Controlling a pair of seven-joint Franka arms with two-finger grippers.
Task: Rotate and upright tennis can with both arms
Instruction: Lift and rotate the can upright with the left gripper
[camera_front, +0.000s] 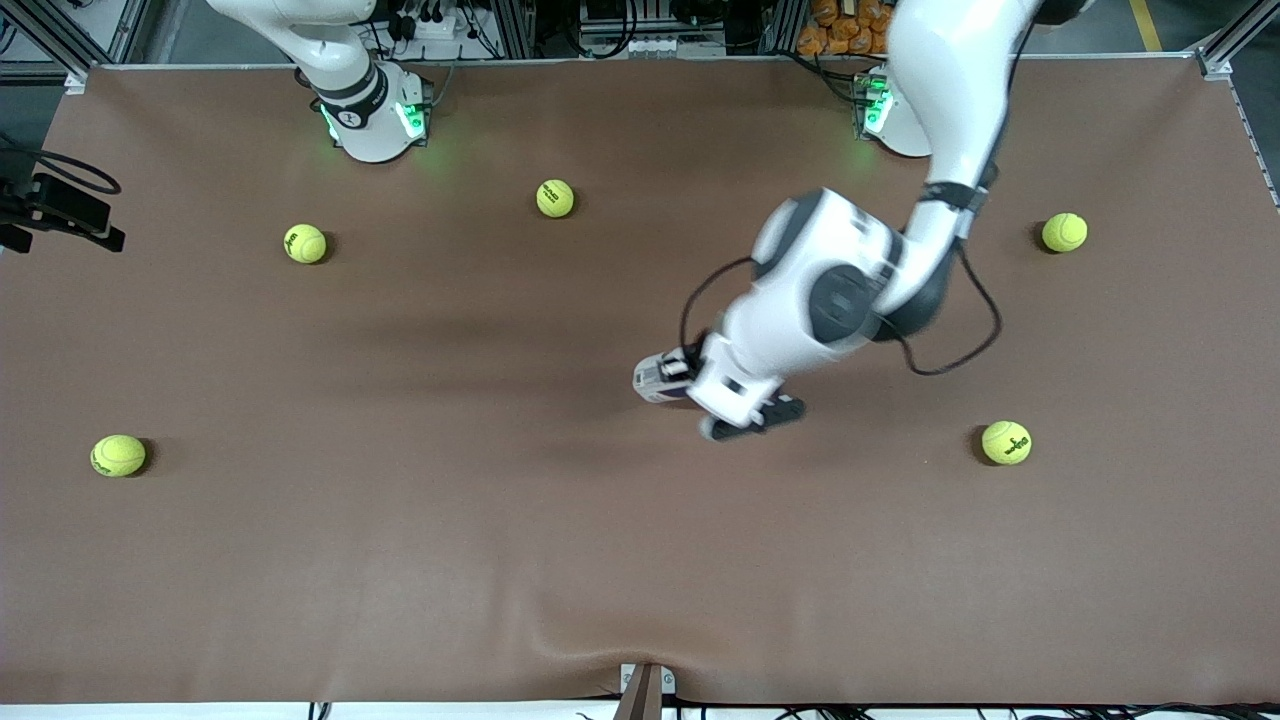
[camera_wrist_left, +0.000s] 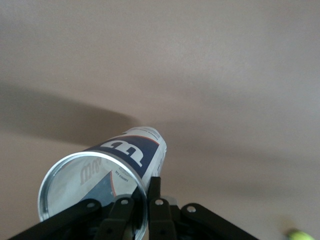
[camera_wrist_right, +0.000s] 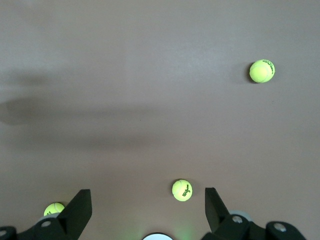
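Observation:
The tennis can (camera_wrist_left: 131, 152) is a clear tube with a white, dark-blue and red label and a silver rim. In the left wrist view it points away from the camera over the brown table. My left gripper (camera_wrist_left: 145, 200) is shut on its rim wall, one finger inside the open mouth and one outside. In the front view only one end of the can (camera_front: 652, 380) shows near the table's middle. The rest is hidden under the left gripper (camera_front: 688, 380) and wrist. My right gripper (camera_wrist_right: 147, 210) is open and empty, held high near its own base, and is at the left edge of the front view.
Several yellow-green tennis balls lie spread on the table (camera_front: 500, 560): one (camera_front: 555, 198) near the bases, one (camera_front: 1006, 442) toward the left arm's end, one (camera_front: 118, 455) toward the right arm's end. The right wrist view shows three balls, one (camera_wrist_right: 182, 190) between the fingers.

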